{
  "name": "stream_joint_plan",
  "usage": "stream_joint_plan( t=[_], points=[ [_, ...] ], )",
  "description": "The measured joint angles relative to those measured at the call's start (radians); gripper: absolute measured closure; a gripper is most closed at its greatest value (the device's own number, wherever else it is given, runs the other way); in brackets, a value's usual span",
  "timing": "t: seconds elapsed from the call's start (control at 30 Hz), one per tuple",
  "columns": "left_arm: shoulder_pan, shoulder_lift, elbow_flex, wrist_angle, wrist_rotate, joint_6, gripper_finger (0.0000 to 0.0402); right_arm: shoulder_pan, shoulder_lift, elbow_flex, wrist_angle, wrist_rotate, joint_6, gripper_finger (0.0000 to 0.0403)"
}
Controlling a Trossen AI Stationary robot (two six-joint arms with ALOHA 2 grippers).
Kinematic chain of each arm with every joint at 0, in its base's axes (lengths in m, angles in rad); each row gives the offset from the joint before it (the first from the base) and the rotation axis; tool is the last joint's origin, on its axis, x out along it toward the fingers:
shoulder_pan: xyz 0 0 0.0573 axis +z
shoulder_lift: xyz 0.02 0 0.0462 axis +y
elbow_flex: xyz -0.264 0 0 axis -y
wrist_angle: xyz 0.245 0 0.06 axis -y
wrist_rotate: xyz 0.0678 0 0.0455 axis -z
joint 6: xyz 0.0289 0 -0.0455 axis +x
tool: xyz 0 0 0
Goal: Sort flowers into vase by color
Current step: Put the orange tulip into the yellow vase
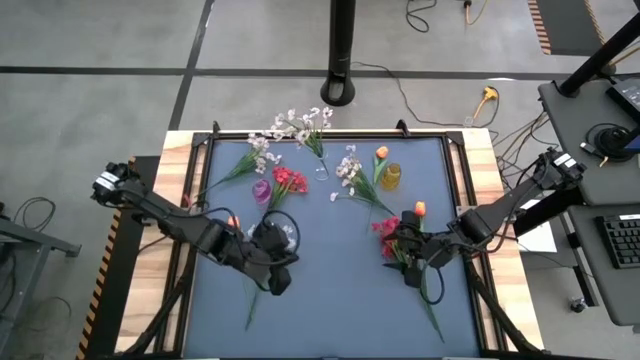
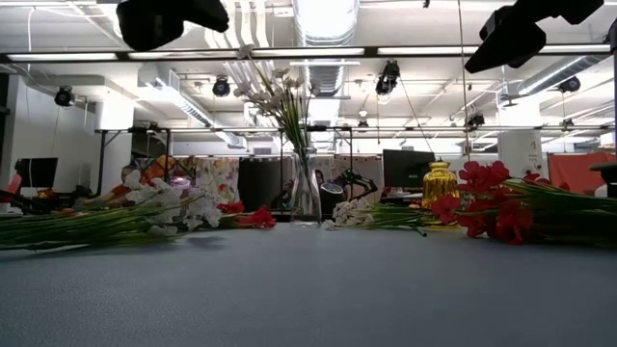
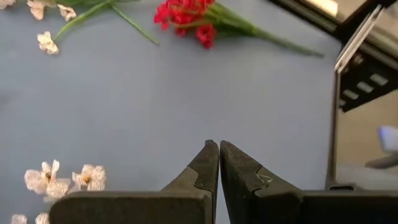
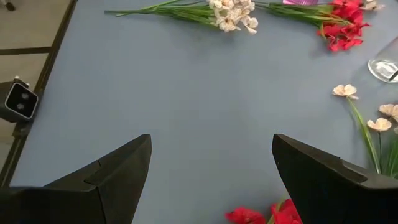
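Observation:
A clear vase at the far middle holds white flowers. An amber vase stands empty beside an orange bud. Red blossoms show beside a small purple vase. White sprays lie flat on the blue mat. My left gripper is shut on nothing above the mat at the near left, over a white spray. My right gripper stands open above a red spray at the right, with nothing between its fingers.
An orange bud lies just beyond the red spray, another beside my left arm. A long green stem runs toward the near edge. The mat's middle is bare. A camera sits at the near edge.

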Motion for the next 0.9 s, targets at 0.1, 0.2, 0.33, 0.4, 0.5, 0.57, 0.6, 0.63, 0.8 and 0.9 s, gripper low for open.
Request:
stream_joint_plan(
  t=[0.1, 0.2, 0.33, 0.4, 0.5, 0.57, 0.6, 0.63, 0.8, 0.9],
  points=[
    [-0.006, 0.035, 0.024, -0.029, 0.0, -0.032, 0.0402, 0.0, 0.0, 0.0, -0.004, -0.027, 0.004, 0.0078],
    [-0.006, 0.065, 0.055, -0.06, 0.006, -0.094, 0.0402, 0.0, -0.001, 0.001, -0.043, -0.043, 0.04, 0.0078],
    [-0.011, 0.103, 0.092, -0.111, 0.075, -0.186, 0.0402, 0.0, -0.003, 0.024, -0.204, -0.043, 0.13, 0.0078],
    [-0.017, 0.12, 0.12, -0.155, 0.113, -0.245, 0.0402, 0.0, -0.004, 0.033, -0.285, -0.041, 0.157, 0.0078],
    [-0.044, 0.152, 0.172, -0.276, 0.136, -0.316, 0.0402, 0.0, -0.007, 0.034, -0.354, -0.041, 0.179, 0.0078],
    [-0.066, 0.175, 0.209, -0.368, 0.142, -0.378, 0.0402, 0.0, -0.008, 0.034, -0.386, -0.039, 0.183, 0.0078],
    [-0.079, 0.184, 0.227, -0.407, 0.151, -0.415, 0.0402, 0.0, -0.007, 0.034, -0.395, -0.039, 0.184, 0.0078],
    [-0.09, 0.193, 0.243, -0.442, 0.165, -0.456, 0.0402, 0.0, -0.007, 0.034, -0.399, -0.039, 0.184, 0.0078],
    [-0.155, 0.255, 0.297, -0.529, 0.191, -0.59, 0.0402, 0.0, -0.007, 0.034, -0.388, -0.022, 0.184, 0.0078],
    [-0.185, 0.289, 0.315, -0.574, 0.195, -0.665, 0.0402, 0.0, -0.007, 0.034, -0.387, 0.008, 0.187, 0.0078]
  ],
)
